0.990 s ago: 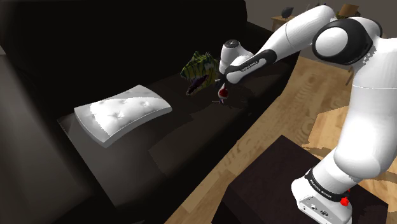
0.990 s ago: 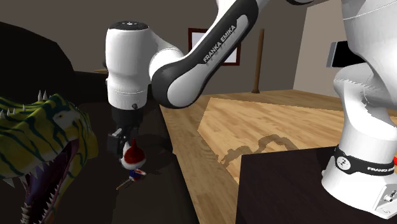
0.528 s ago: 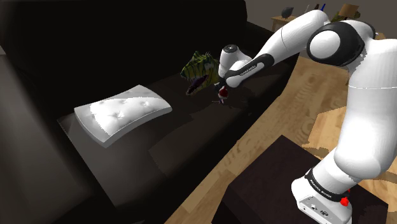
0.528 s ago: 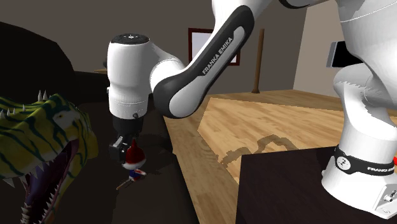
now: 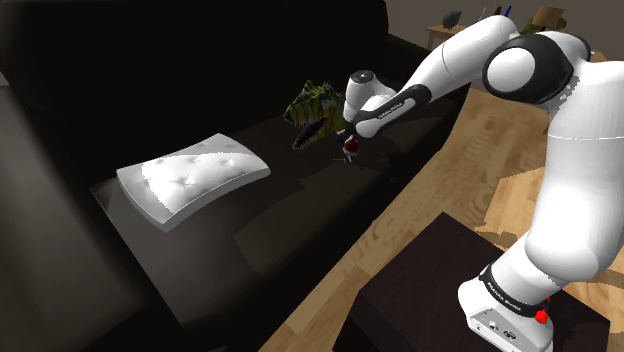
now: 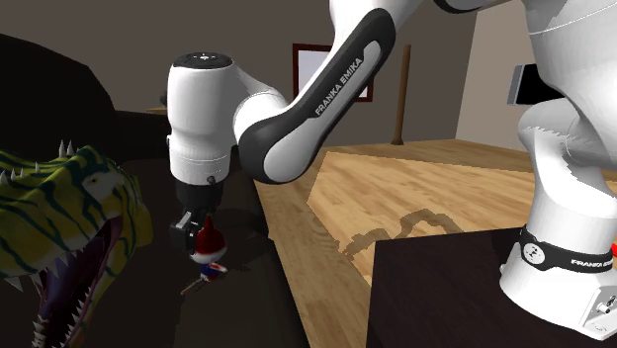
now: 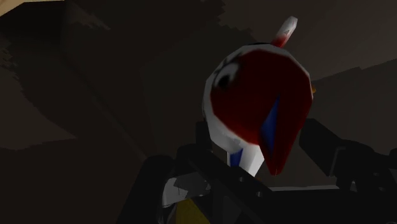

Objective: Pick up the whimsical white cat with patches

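The cat (image 6: pixel 210 246) is a small white figure with red and blue patches, standing on the dark sofa seat (image 5: pixel 300 215) near its front edge. My black gripper (image 6: pixel 198 241) comes straight down on it and is open around it. In the wrist view the cat (image 7: pixel 254 118) sits between the two open fingers (image 7: pixel 191 167), its red-patched head towards the camera. In the shoulder view the cat (image 5: pixel 348 149) shows as a small red and white spot just under the gripper (image 5: pixel 349 140), beside the dinosaur.
A green and yellow striped dinosaur head (image 5: pixel 312 108) with open jaws lies close to the cat, large in the second exterior view (image 6: pixel 59 237). A white cushion (image 5: pixel 190 178) lies further along the seat. The wooden floor (image 6: pixel 396 198) and the dark stand (image 5: pixel 440 290) are on the arm's side.
The hand has come down a little onto the cat and the fingers are still open around it. Over the last half second nothing has moved.
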